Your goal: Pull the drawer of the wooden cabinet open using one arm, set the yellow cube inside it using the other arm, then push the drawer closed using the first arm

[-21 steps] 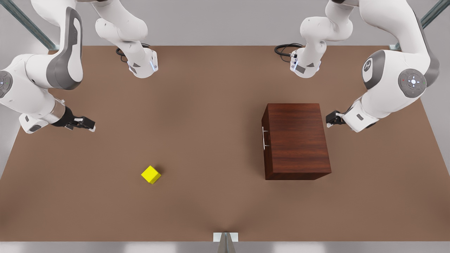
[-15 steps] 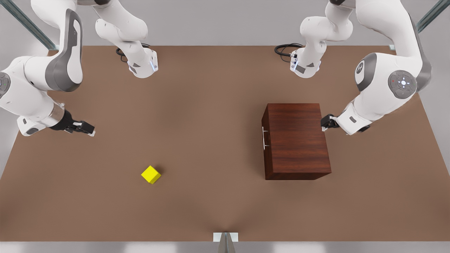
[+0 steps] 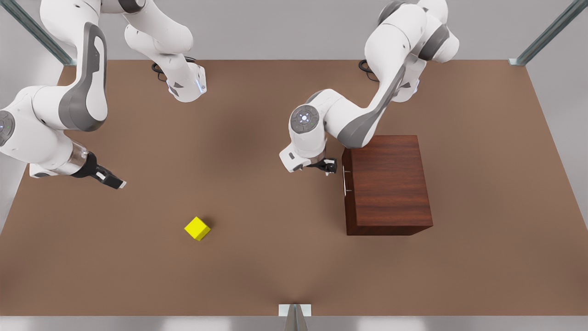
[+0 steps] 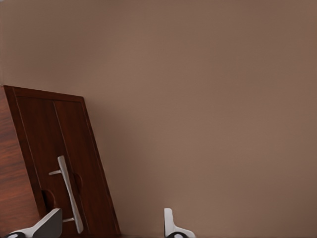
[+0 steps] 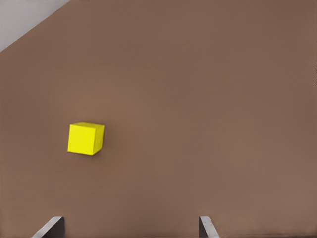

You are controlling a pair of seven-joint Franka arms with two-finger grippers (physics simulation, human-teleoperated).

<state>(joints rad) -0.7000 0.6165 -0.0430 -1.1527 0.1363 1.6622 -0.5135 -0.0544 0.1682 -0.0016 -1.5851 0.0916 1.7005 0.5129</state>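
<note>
Over at 9 o'clock in the front view, the right gripper (image 3: 114, 180) hangs above the table (image 3: 257, 257) with fingers spread, well apart from the yellow cube (image 3: 197, 228), which sits around 7 o'clock. Toward 3 o'clock, the left gripper (image 3: 327, 166), also released and holding nothing, is just beside the silver handle (image 3: 344, 179) of the closed drawer (image 3: 347, 193) in the wooden cabinet (image 3: 390, 184).

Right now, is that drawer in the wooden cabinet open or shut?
Shut. The drawer front sits flush with the wooden cabinet, nothing pulled out. The left end effector, fingers open, is beside the handle, not gripping it.
</note>
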